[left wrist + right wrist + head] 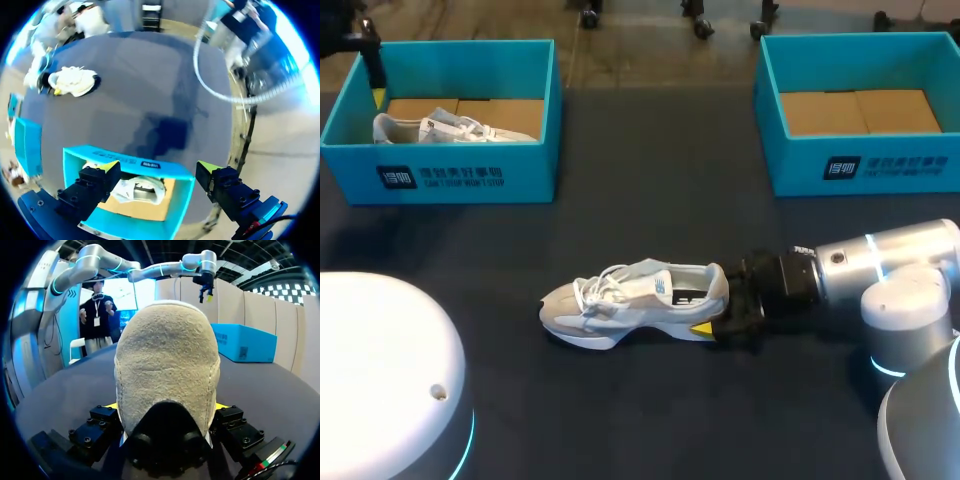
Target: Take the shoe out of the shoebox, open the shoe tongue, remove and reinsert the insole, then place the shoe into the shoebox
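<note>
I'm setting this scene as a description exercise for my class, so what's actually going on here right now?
The right arm has its jaws closed on the heel of a grey and white shoe, which stands on its sole mid-table, outside both boxes. The left arm hangs over the left shoebox with its jaws open; a second shoe lies inside that box. The right shoebox shows only its cardboard bottom.

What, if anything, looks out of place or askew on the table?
Nothing looks damaged or spilled. One shoe stands upright on the table, its heel clamped in the right gripper. A second shoe lies in the left box.
</note>
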### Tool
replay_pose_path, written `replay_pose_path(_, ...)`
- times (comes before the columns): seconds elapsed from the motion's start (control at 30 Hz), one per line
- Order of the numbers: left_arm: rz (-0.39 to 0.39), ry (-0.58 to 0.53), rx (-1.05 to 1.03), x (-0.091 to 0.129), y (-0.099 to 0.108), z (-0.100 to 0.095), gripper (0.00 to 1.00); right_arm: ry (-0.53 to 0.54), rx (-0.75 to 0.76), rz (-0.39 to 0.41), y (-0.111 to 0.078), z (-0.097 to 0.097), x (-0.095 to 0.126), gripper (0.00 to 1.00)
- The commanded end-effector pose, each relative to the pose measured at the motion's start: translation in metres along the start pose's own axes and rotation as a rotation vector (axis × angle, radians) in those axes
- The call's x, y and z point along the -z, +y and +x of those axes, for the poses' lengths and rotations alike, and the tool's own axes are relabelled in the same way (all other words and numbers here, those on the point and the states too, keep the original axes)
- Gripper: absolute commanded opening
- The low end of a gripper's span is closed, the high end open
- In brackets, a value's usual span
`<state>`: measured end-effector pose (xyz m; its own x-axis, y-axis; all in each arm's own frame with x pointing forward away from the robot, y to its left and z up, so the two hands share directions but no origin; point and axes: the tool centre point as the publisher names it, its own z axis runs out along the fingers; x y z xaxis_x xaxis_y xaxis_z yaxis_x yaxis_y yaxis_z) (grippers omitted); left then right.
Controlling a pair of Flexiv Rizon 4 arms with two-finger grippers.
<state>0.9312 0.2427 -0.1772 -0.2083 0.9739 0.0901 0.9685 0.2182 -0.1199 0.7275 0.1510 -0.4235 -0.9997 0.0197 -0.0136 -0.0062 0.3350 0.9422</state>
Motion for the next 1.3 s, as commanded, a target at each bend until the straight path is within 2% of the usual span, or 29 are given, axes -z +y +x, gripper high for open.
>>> replay_pose_path(0.03,-0.229,0.024,0.408,-0.001,-0.025,-0.004,1.00,-0.001,0.000,0.005,-0.001,0.001,-0.005,0.00)
replay_pose_path(0.33,-0.242,0.037,0.409,0.004,-0.027,-0.003,1.00,-0.001,0.000,0.005,-0.001,0.001,-0.005,0.00)
replay_pose_path(0.37,-0.211,0.042,0.459,0.008,-0.043,-0.006,1.00,-0.001,0.000,0.005,-0.001,0.001,-0.005,0.00)
replay_pose_path(0.47,-0.155,0.043,0.533,0.008,-0.059,-0.013,1.00,-0.001,0.000,0.005,-0.001,0.001,-0.005,0.00)
replay_pose_path(0.53,-0.055,0.066,0.634,0.007,-0.073,-0.026,1.00,-0.001,0.000,0.005,-0.001,0.001,-0.005,0.00)
replay_pose_path(0.57,-0.012,0.076,0.699,0.007,-0.078,-0.031,1.00,-0.001,0.000,0.005,-0.001,0.001,-0.005,0.00)
replay_pose_path(0.6,0.003,0.110,0.854,0.007,-0.083,-0.039,1.00,-0.001,0.000,0.005,-0.001,0.001,-0.005,0.00)
replay_pose_path(0.63,-0.021,0.193,1.046,0.005,-0.086,-0.051,1.00,-0.001,0.000,0.005,-0.001,0.001,-0.005,0.00)
replay_pose_path(0.7,-0.152,0.344,1.417,-0.002,-0.088,-0.069,1.00,-0.001,0.000,0.005,-0.001,0.001,-0.005,0.00)
replay_pose_path(1.0,-0.152,0.344,1.417,-0.002,-0.088,-0.069,1.00,-0.001,0.000,0.005,-0.001,0.001,-0.005,0.00)
replay_pose_path(1.03,-0.077,0.411,1.461,0.001,-0.083,-0.069,1.00,-0.001,0.000,0.005,-0.001,0.001,-0.005,0.00)
replay_pose_path(1.07,-0.041,0.403,1.521,0.000,-0.088,-0.069,1.00,-0.001,0.000,0.005,-0.001,0.001,-0.005,0.00)
replay_pose_path(1.17,-0.037,0.352,1.695,-0.007,-0.103,-0.073,1.00,-0.001,0.000,0.005,-0.001,0.001,-0.005,0.00)
replay_pose_path(1.2,-0.005,0.329,1.802,-0.010,-0.113,-0.077,1.00,-0.001,0.000,0.005,-0.001,0.001,-0.005,0.00)
replay_pose_path(1.3,0.134,0.355,2.058,-0.012,-0.128,-0.085,1.00,-0.001,0.000,0.005,-0.001,0.001,-0.005,0.00)
